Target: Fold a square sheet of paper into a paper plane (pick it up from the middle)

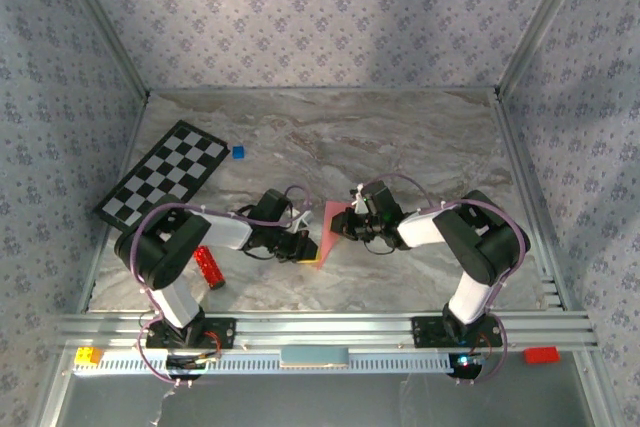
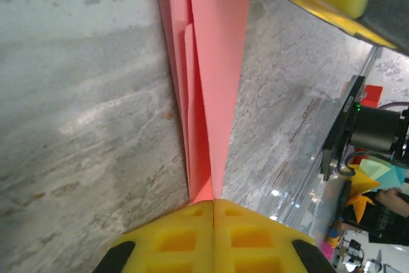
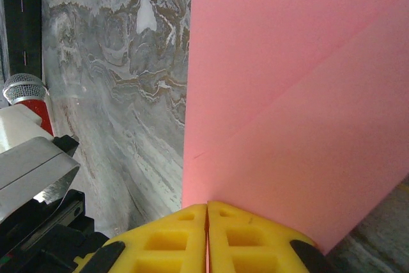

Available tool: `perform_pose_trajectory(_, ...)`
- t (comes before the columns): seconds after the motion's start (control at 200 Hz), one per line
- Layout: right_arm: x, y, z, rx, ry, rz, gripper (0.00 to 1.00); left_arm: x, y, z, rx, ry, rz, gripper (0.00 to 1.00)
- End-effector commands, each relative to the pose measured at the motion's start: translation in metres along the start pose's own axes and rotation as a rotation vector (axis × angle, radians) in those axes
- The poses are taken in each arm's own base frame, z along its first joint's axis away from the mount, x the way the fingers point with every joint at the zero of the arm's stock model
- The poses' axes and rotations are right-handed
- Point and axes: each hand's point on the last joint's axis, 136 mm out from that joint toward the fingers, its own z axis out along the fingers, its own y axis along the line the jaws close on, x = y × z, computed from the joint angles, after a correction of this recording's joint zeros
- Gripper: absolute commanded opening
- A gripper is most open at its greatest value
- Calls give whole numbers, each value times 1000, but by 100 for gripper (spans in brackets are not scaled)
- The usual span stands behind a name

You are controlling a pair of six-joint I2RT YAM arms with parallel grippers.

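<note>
The square sheet of paper (image 1: pixel 331 230) is pink and folded, standing on edge between my two grippers in the middle of the table. In the left wrist view its layers (image 2: pixel 214 62) run away from me in a narrow wedge. My left gripper (image 2: pixel 213 201) is shut on the near tip, low at the paper's near end (image 1: pixel 311 254). The right wrist view shows a broad pink face (image 3: pixel 287 107) with a diagonal crease, and my right gripper (image 3: pixel 207 207) is shut on its lower edge, at the paper's right side (image 1: pixel 349 226). Whether it has the paper plane's shape I cannot tell.
A black-and-white checkerboard (image 1: pixel 165 185) lies at the back left with a small blue cube (image 1: pixel 238 152) beside it. A red glittery bar (image 1: pixel 209 267) lies by the left arm. A yellow block (image 1: pixel 88 355) and a red block (image 1: pixel 541 354) sit on the front rail.
</note>
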Motion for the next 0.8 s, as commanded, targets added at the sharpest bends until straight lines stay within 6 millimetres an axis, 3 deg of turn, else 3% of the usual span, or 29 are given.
perform_pose_trajectory(0.0, 21, -51, 7, 187, 43, 78, 10, 22, 5, -2, -10, 80, -20, 0)
perform_pose_trajectory(0.175, 21, -54, 1, 212, 48, 76, 10, 35, 11, 0, -1, 116, -27, 0)
perform_pose_trajectory(0.31, 20, -53, 0, 213, 45, 77, 10, 37, 13, 0, -2, 122, -34, 8)
perform_pose_trajectory(0.69, 23, -51, 2, 218, 47, 88, 10, 12, -3, -19, -62, -21, -4, 15)
perform_pose_trajectory(0.795, 23, -50, 1, 217, 46, 90, 10, 0, -12, -27, -64, -90, 12, 22)
